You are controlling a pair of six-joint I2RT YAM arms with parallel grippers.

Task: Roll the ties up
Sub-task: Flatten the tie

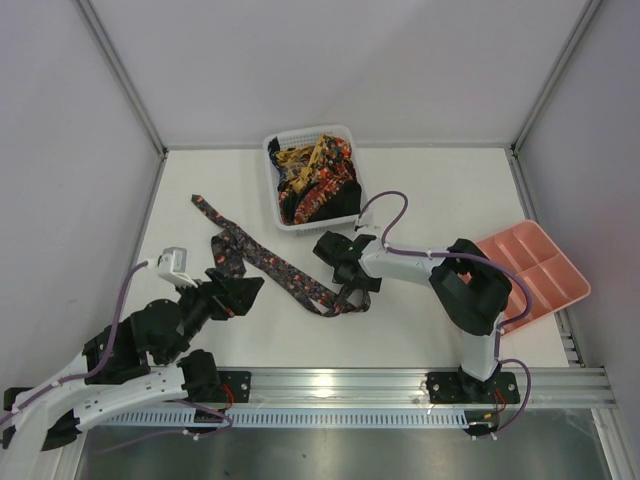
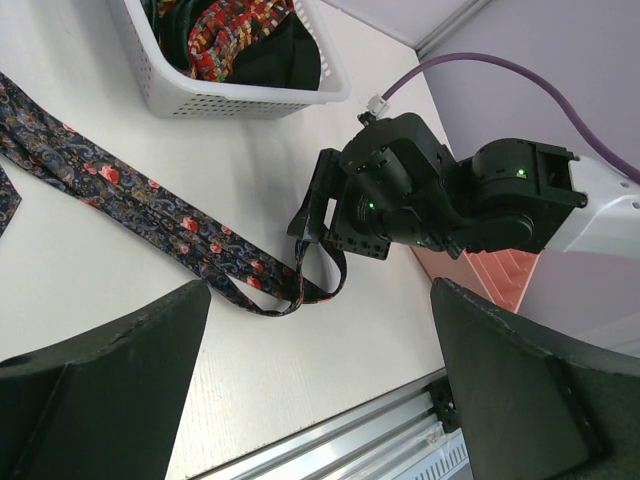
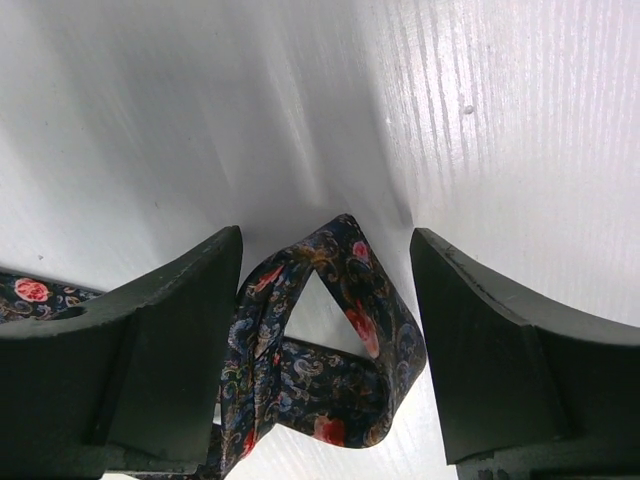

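White worktop, near side of the mesh basket: your patterned tie lies stretched out. Your right tool stands open astride its looped end, not clamped. Your left tool, beyond the tie from the basket, gapes wide, empty.

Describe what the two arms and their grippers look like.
Both arms mix black joint housings with white link covers. The left arm and right arm each carry a purple cable running to the wrist. The left gripper and right gripper each have two broad matte black fingers. Small green lights glow on the right wrist.
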